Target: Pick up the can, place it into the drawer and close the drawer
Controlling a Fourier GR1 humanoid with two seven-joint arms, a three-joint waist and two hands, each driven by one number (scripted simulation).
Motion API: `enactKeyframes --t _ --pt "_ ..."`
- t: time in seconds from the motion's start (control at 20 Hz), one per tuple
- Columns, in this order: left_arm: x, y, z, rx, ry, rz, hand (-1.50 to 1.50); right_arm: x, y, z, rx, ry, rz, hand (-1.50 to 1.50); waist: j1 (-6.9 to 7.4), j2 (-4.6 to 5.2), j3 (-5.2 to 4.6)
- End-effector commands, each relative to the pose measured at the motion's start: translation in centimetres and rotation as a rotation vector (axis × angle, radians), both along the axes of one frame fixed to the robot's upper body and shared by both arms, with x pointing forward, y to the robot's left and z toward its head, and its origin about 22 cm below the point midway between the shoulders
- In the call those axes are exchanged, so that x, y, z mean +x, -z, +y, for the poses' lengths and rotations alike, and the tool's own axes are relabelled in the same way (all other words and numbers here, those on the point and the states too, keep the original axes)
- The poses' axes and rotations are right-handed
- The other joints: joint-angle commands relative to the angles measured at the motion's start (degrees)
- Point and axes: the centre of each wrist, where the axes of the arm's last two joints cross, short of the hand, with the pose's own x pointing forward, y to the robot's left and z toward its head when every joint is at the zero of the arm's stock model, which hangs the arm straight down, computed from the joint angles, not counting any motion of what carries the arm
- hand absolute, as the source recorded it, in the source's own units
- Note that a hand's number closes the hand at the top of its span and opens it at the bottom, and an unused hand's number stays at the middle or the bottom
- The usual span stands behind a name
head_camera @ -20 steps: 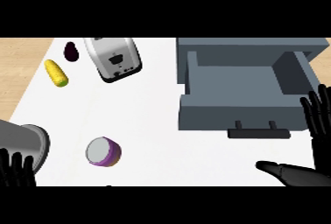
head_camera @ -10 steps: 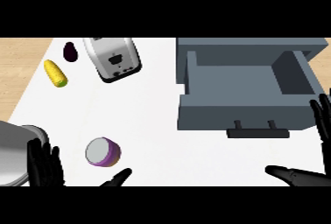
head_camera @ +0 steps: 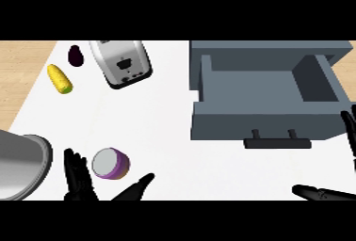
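Note:
The can (head_camera: 110,163), purple with a silver top, stands on the white counter (head_camera: 160,117) near its front left. My left hand (head_camera: 78,181) is just below and left of it, open, with its fingers pointing up beside the can and its thumb spread out to the right under it. It does not hold the can. The grey drawer (head_camera: 268,120) at the right is pulled open and holds nothing, its dark handle (head_camera: 277,141) facing me. My right hand (head_camera: 321,192) is open at the lower right edge, fingers running up the edge beside the drawer's front.
A silver toaster (head_camera: 122,62) lies at the back, with a yellow corn cob (head_camera: 59,78) and a dark eggplant (head_camera: 75,55) to its left. A large grey rounded shape (head_camera: 21,164) fills the lower left edge beside the left hand.
My left hand has risen from the lower left corner and moved right, ending close beside the can. My right hand has slid slightly towards the right edge. The can has not moved.

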Motion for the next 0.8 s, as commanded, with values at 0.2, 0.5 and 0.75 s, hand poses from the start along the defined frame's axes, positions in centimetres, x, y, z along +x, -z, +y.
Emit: enactKeyframes --t 0.2,0.5,0.75 --pt "-1.2 4.5 0.7 -0.006 -0.065 0.028 -1.50 -1.1 -1.2 -1.5 -0.022 0.024 0.012 -1.50 0.14 -0.02 -0.01" --pt "-2.1 7.5 2.9 -0.024 -0.073 0.031 -1.50 -1.1 -2.5 -1.5 -0.003 0.023 -0.014 -1.50 0.30 -0.03 -0.02" --pt "-0.1 10.3 3.8 -0.033 -0.112 0.068 -1.50 -2.0 -0.9 -3.5 -0.017 0.010 -0.022 -1.50 -0.04 0.02 0.01"
